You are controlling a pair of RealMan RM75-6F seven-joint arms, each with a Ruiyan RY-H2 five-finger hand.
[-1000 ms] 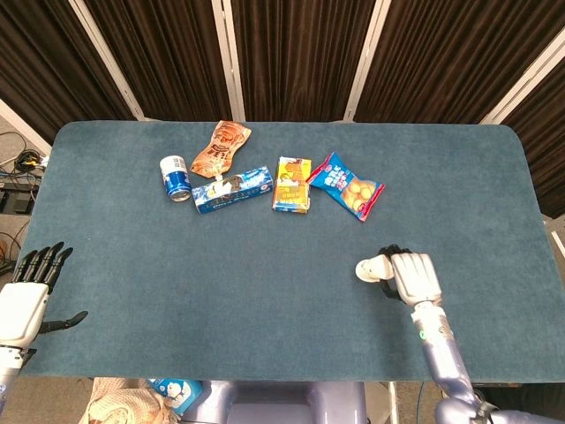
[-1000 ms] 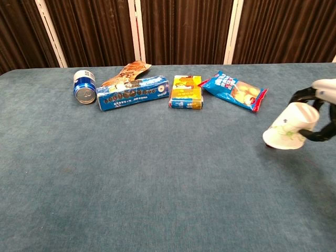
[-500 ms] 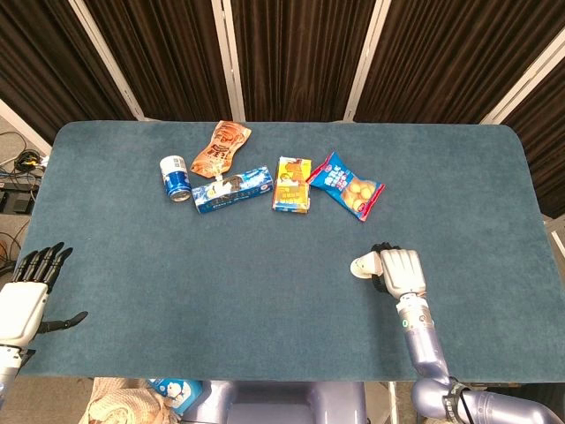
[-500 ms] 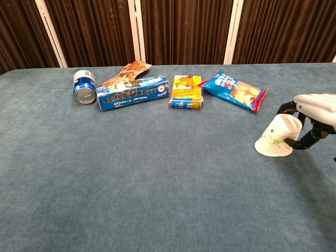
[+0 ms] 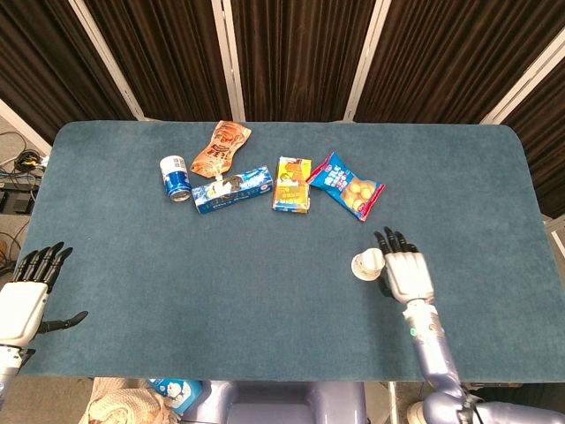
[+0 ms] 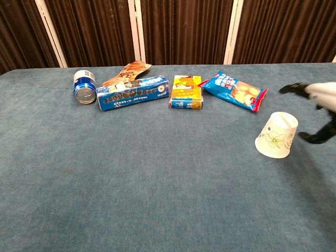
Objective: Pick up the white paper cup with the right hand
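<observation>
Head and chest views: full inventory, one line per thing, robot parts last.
paper cup: 1, white with green print, upside down on the table beside the right hand, not held
can: 1, blue and white, on its side, far left of the row
pouch: 1, orange, behind the long box
long box: 1, blue, right of the can
small box: 1, yellow, mid row
snack bag: 1, blue, right end of the row
table: 1, blue-grey cloth
left hand: 1, open, left table edge
right hand: 1, open, right of the cup
</observation>
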